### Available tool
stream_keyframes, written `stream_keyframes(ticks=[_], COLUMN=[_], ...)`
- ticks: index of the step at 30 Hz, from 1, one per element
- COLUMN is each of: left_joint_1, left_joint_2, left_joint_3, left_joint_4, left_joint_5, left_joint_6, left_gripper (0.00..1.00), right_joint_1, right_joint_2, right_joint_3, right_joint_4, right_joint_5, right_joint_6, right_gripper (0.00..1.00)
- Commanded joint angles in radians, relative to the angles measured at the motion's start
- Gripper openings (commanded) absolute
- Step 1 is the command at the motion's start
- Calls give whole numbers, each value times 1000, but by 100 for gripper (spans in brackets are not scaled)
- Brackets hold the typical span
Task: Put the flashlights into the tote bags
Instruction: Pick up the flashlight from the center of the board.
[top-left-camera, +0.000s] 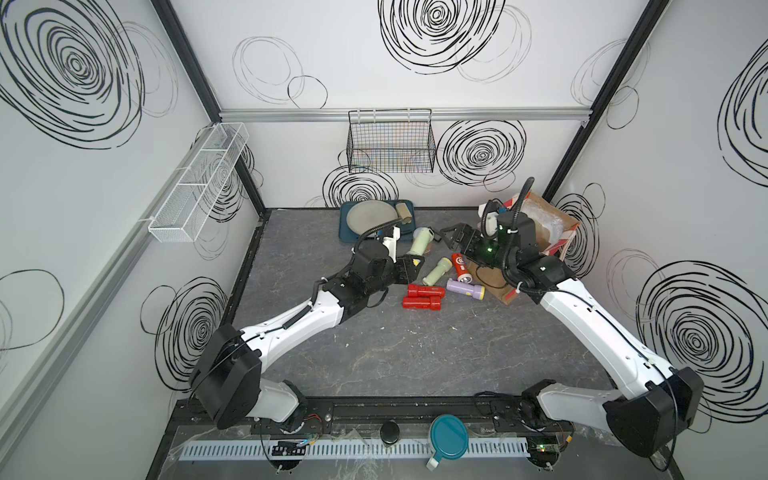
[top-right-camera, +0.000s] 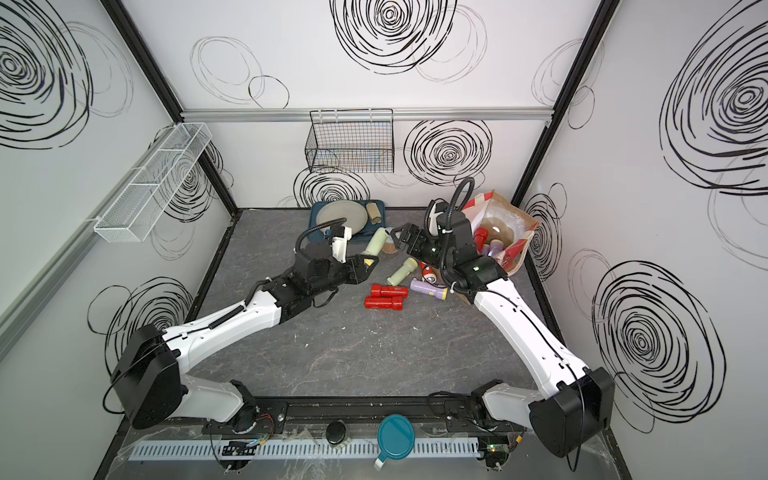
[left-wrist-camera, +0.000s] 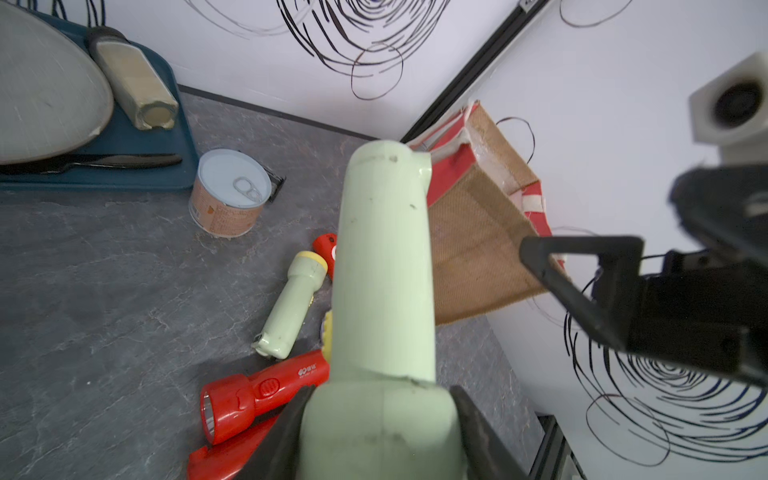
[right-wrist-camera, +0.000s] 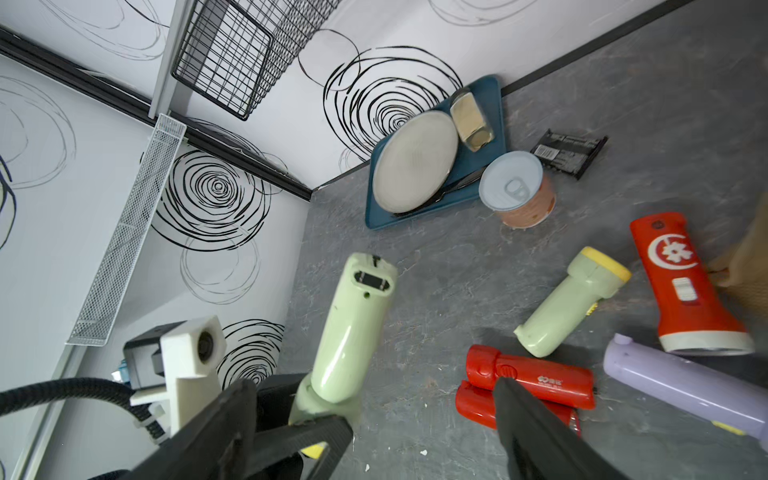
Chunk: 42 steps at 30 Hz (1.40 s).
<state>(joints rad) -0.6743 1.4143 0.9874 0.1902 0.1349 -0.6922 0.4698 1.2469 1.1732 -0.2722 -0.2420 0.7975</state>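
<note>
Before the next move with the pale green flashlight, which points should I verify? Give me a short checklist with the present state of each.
1. Grip: ok, the left tool is shut on the head of the pale green flashlight.
2. Second tool: ok, the right tool is open and empty, near that flashlight's tail.
3. Mouth of the tote bag: ok, open, with other flashlights inside.
4. Free way to the bag: probably not ok, the right arm stands between.
5. Room left in the bag: cannot tell.
</note>
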Motion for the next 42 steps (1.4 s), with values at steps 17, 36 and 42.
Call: stream_keyframes(ticks=[17,36,42], left_joint_1=[9,4,3], left_joint_2=[-41,-58,-59], left_joint_3=[-59,-80,-89], left_joint_4=[192,202,207], left_joint_5=[34,27,29], left_joint_6=[-96,-89,-93], left_gripper=[0,0,0], right_joint_1=[59,91,93], right_joint_2=[202,257,276], right_joint_3=[-26,-36,-30], right_joint_4=[358,383,383], right_joint_5=[-170,-189,-189], right_joint_6=[208,235,237], right_gripper=[90,67,61])
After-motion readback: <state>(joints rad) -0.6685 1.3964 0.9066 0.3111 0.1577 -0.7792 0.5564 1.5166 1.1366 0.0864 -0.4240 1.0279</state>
